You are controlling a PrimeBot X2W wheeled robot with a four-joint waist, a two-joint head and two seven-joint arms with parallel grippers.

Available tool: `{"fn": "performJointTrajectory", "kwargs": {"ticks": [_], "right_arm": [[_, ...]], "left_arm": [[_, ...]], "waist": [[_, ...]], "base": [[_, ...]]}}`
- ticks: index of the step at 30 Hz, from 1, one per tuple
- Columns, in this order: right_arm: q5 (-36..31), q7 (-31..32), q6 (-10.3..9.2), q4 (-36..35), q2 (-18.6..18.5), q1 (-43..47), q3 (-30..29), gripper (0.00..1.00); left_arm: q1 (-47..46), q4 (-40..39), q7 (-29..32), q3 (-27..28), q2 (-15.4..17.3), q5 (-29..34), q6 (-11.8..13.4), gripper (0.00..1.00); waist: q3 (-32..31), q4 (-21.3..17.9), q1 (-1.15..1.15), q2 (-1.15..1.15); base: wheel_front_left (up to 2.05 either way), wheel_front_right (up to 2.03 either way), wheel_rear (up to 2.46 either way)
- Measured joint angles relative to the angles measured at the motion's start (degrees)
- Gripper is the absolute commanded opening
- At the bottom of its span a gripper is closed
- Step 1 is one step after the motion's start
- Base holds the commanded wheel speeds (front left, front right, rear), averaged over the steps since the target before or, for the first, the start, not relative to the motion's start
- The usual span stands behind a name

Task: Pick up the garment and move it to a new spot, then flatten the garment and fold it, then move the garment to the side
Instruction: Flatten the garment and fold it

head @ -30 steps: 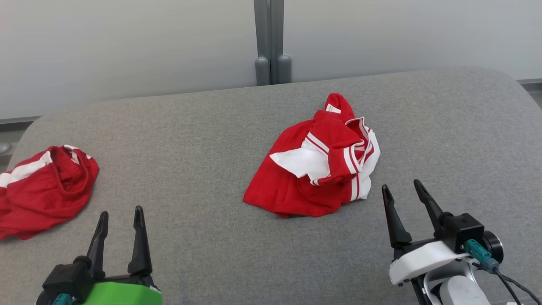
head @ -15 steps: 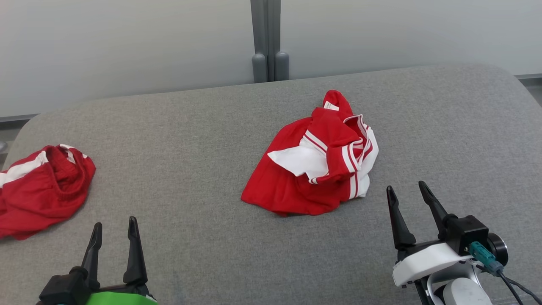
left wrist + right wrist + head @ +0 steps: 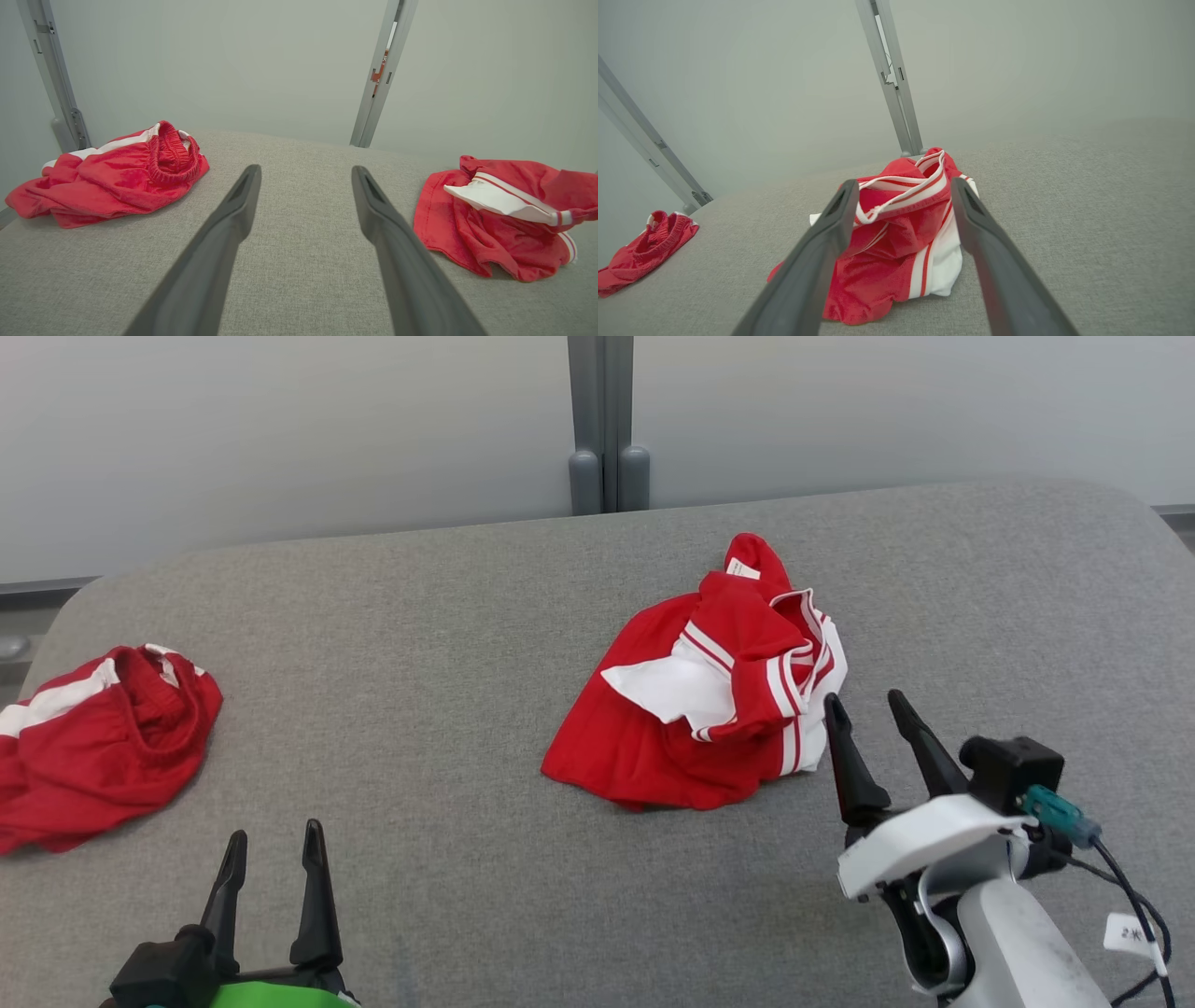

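The garment (image 3: 700, 709) is a crumpled red piece with white panels and stripes, lying in a heap at the middle of the grey padded table (image 3: 448, 644). My right gripper (image 3: 864, 700) is open just off the heap's right edge, and its left fingertip is nearly at the white hem. In the right wrist view the garment (image 3: 896, 242) lies straight ahead between the open fingers of the right gripper (image 3: 904, 182), with nothing held. My left gripper (image 3: 275, 831) is open and empty near the front left. In the left wrist view the garment (image 3: 495, 219) is off to the right of the left gripper (image 3: 306, 169).
A second red garment (image 3: 103, 737) with a white stripe and an elastic waistband is bunched at the table's left edge, and the left wrist view shows it too (image 3: 112, 182). A pale wall with a grey post (image 3: 602, 429) stands behind the table. Bare grey surface lies between the two heaps.
My right gripper has moved forward and left, up to the garment's right edge. The left gripper has stayed about where it was, and the camera has shifted slightly.
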Motion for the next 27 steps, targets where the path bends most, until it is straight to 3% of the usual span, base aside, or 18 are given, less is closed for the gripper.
{"fn": "performJointTrajectory", "kwargs": {"ticks": [7,12,24,26,27], "right_arm": [[3.0,4.6,0.00,7.4,0.1,-8.9,1.5,1.00],[4.4,7.6,0.00,17.1,0.0,-13.3,0.4,1.00],[15.2,8.0,0.00,37.4,0.0,-21.4,4.5,1.00],[16.2,7.3,0.00,40.0,0.1,-22.9,7.0,0.00],[16.4,6.4,-0.01,40.7,0.1,-23.7,8.3,0.00]], "left_arm": [[-0.7,1.1,0.0,-0.2,-0.2,0.1,-0.9,1.00],[-0.9,1.4,0.0,-0.6,-0.3,0.4,-1.0,1.00],[-1.8,2.4,0.0,-1.3,-0.4,0.5,-1.5,1.00],[-1.9,2.5,0.0,-1.5,-0.4,0.5,-1.5,1.00],[-1.9,2.6,0.0,-1.5,-0.4,0.5,-1.5,1.00]], "waist": [[0.5,1.4,0.00,0.00],[0.9,2.7,0.00,0.00],[1.3,5.2,0.00,0.00],[1.3,5.3,0.00,0.00],[1.3,5.3,0.00,0.00]], "base": [[0.00,0.00,0.00],[0.00,0.00,0.00],[0.00,0.00,0.00],[0.00,0.00,0.00],[0.00,0.00,0.00]]}}
